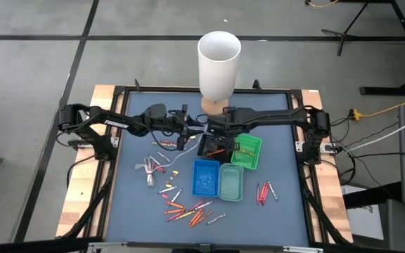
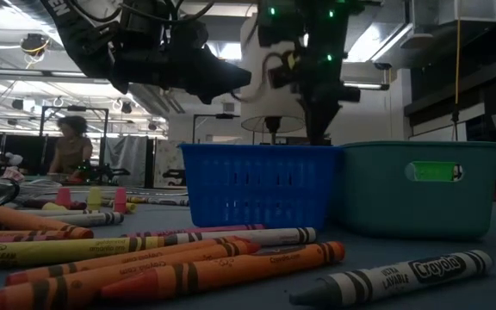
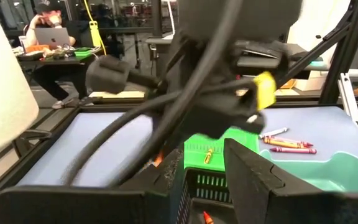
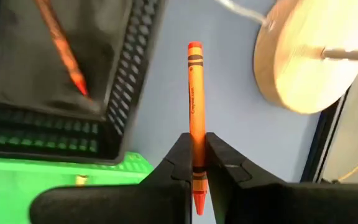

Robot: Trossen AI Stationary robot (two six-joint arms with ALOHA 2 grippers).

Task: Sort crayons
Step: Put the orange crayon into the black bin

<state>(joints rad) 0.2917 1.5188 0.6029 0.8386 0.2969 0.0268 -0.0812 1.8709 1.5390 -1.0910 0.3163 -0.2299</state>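
R pincer [image 4: 196, 163] pinching orange crayon [image 4: 195, 106] — beside black tray [image 4: 73, 68].

Grey concrete floor [image 1: 34, 70] around the table, ceiling strip lights [image 2: 377, 39], a person [image 2: 69, 146] seated behind.

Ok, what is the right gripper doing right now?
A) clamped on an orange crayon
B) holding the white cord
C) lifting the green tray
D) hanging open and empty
A: in the right wrist view the right gripper is shut on an orange crayon that stands out past its fingers, beside the black tray.
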